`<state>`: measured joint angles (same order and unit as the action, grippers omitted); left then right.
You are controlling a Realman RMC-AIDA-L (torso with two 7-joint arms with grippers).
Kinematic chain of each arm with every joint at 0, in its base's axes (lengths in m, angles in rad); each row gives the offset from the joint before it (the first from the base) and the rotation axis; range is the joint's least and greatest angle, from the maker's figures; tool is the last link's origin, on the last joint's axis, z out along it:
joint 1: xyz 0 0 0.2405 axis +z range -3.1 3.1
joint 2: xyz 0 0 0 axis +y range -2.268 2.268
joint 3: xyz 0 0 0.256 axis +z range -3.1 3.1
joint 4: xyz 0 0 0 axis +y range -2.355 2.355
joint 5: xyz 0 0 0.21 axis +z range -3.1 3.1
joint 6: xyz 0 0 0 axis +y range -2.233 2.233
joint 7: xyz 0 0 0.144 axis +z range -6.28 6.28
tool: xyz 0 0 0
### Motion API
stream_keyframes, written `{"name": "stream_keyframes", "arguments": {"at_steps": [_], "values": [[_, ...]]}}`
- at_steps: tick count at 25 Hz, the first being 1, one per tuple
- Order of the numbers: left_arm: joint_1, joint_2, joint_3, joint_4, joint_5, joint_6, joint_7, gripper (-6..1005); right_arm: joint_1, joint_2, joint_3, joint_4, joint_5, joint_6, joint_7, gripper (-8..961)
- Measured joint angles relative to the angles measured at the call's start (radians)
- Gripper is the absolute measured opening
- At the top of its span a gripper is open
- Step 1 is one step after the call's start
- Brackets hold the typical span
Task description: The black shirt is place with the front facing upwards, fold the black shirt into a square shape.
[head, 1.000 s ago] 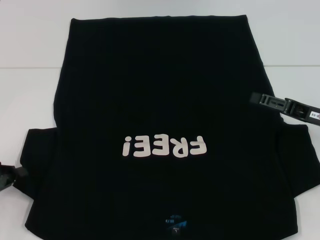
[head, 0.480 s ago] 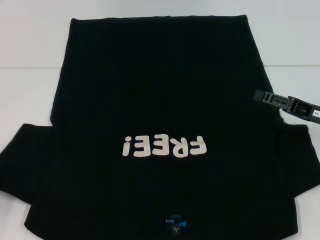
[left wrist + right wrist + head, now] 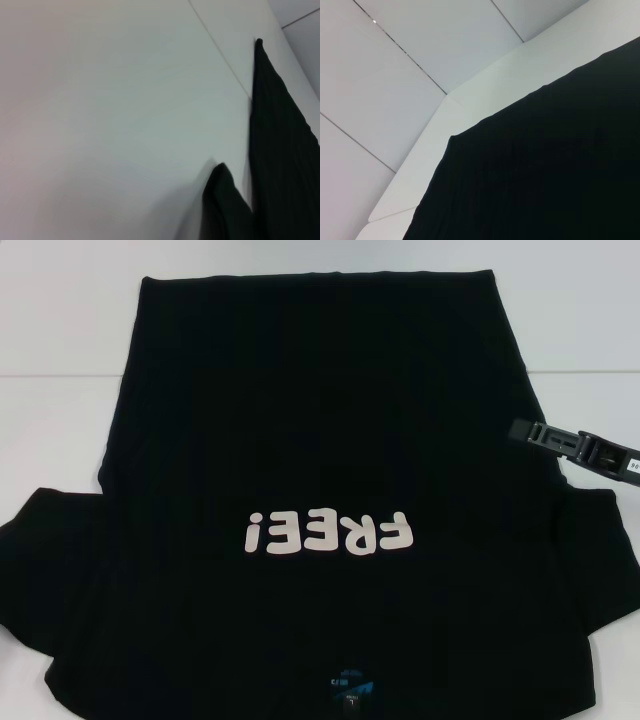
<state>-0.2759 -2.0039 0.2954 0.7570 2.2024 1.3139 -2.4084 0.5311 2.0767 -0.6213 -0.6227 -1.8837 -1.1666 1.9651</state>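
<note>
The large plain black cloth T-shirt is spread flat on the white counter, front upward, with its pale "FREE!" lettering seen upside down and its small blue neck label at the near edge. Both sleeves are laid out to the sides. The right claw is seen at the shirt's right edge, above the right sleeve; whether it is released or clenched cannot be told. The left claw is not seen.
</note>
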Motion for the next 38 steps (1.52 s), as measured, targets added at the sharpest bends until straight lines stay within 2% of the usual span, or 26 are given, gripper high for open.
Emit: {"name": "stream_keyframes", "arguments": {"at_steps": [4, 8, 17, 22, 27, 32, 35, 38], "values": [[-0.002, 0.008, -0.002, 0.004, -0.002, 0.007, -0.014, 23, 0.0, -0.001, 0.0, 0.0, 0.0, 0.0, 0.0, 915], [-0.009, 0.004, -0.003, 0.004, -0.012, 0.052, -0.008, 26, 0.0, -0.001, 0.0, 0.0, 0.0, -0.002, 0.0, 914], [-0.074, -0.013, 0.0, 0.045, -0.151, 0.273, -0.009, 32, 0.0, -0.001, 0.0, 0.0, 0.0, -0.011, 0.0, 911], [-0.144, -0.032, 0.034, 0.005, -0.141, 0.265, -0.004, 36, -0.001, -0.001, 0.0, 0.0, 0.0, -0.013, 0.0, 909], [-0.204, -0.056, 0.159, -0.047, -0.141, 0.178, 0.009, 39, -0.001, -0.001, 0.0, 0.001, 0.0, -0.013, 0.0, 908], [-0.261, -0.036, 0.254, -0.151, -0.13, 0.122, 0.04, 43, -0.005, -0.001, 0.0, 0.002, -0.001, -0.013, 0.0, 906], [-0.266, -0.024, 0.312, -0.15, -0.129, 0.137, 0.065, 45, -0.005, -0.003, 0.0, 0.002, -0.004, -0.013, 0.0, 906], [-0.242, -0.005, 0.3, -0.116, -0.141, 0.214, 0.145, 146, -0.005, -0.009, -0.001, 0.002, -0.006, -0.018, 0.0, 905]]}}
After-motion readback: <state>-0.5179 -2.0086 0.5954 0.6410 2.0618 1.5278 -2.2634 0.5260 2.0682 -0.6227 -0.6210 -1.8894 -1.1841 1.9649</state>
